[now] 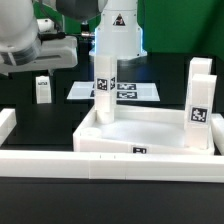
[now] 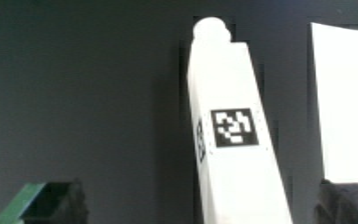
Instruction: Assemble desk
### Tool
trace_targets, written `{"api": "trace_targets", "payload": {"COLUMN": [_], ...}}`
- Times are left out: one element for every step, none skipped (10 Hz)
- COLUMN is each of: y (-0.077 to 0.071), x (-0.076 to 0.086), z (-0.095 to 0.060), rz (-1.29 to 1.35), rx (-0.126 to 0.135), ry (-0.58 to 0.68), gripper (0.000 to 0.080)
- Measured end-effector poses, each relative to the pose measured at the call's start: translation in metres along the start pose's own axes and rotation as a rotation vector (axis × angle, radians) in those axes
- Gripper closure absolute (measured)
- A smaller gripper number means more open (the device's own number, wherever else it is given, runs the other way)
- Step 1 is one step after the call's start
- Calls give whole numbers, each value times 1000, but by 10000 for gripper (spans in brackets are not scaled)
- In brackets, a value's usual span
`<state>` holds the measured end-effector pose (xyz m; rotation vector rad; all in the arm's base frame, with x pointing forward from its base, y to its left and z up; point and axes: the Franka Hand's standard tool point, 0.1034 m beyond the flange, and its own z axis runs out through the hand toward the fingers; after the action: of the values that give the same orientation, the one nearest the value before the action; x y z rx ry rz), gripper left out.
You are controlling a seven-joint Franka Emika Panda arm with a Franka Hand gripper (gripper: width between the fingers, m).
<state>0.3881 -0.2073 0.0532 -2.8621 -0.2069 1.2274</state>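
The white tabletop [image 1: 150,135] with a raised rim lies at the exterior view's centre-right. Three white tagged legs stand upright in it, one at its back left corner [image 1: 104,85] and two at its right side [image 1: 200,95]. A fourth short leg [image 1: 42,88] stands loose on the black table at the left. My arm [image 1: 30,45] reaches in from the upper left. In the wrist view my gripper [image 2: 197,200] is open. Its dark fingers [image 2: 51,200] stand wide apart on either side of a long white tagged leg [image 2: 220,110] without touching it.
The marker board [image 1: 135,92] lies behind the tabletop. A long low white border rail [image 1: 60,163] runs along the front and another [image 1: 6,125] stands at the left. The robot base [image 1: 118,30] stands at the back. A white surface [image 2: 348,80] shows beside the leg.
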Motion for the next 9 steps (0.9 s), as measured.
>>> {"api": "trace_targets", "payload": {"y": [1, 1, 1, 1, -2, -8, -12, -15, -18], "x": [-1, -1, -1, 0, 4, 7, 10, 14, 16], "z": [-2, -2, -1, -1, 0, 1, 0, -2, -2], "rz": [9, 9, 9, 8, 4, 1, -6, -15, -22], "rx": [0, 0, 0, -2, -7, -9, -11, -15, -15], "ry": [-5, -5, -6, -4, -1, -3, -4, -2, -1], "gripper": [150, 150, 150, 150, 150, 150, 150, 150, 150]}}
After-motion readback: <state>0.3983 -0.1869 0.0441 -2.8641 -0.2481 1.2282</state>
